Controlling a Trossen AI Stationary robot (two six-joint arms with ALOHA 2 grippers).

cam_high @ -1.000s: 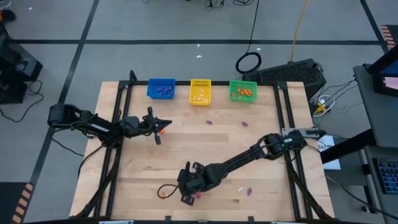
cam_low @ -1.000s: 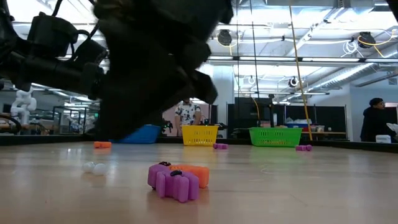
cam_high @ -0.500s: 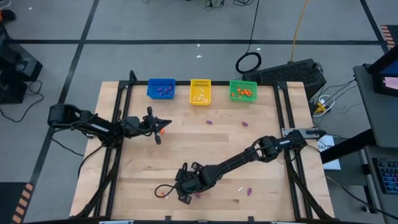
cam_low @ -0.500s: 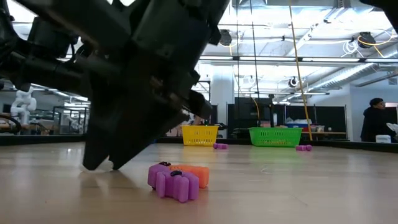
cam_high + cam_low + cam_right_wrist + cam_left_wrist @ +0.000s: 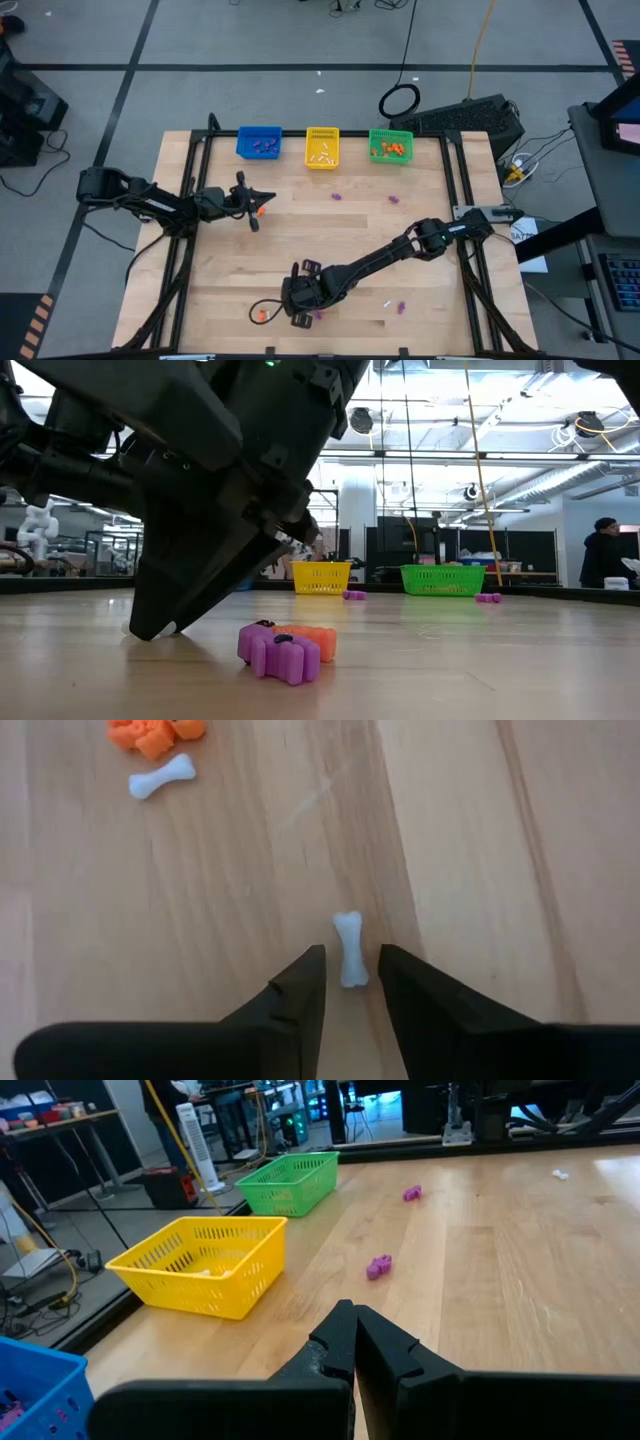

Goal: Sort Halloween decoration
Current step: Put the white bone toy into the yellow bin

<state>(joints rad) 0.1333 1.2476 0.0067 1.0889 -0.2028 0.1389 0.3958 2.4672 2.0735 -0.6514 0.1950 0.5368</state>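
The tabletop (image 5: 435, 261) is smooth pale wood. The yellow basket (image 5: 200, 1265) is plastic mesh. The white bone (image 5: 350, 950) looks like matt plastic.

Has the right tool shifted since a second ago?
Yes: the right tool came down toward the tabletop.

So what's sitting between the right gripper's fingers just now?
A small white bone, lying on the bare wood between the open right gripper's fingertips, apparently untouched. The right wrist view shows it.

You're looking at two dark, jointed arms; each claw, left claw (image 5: 352, 1342) and right claw (image 5: 350, 982), has two matte black, wedge-shaped tapered fingers.
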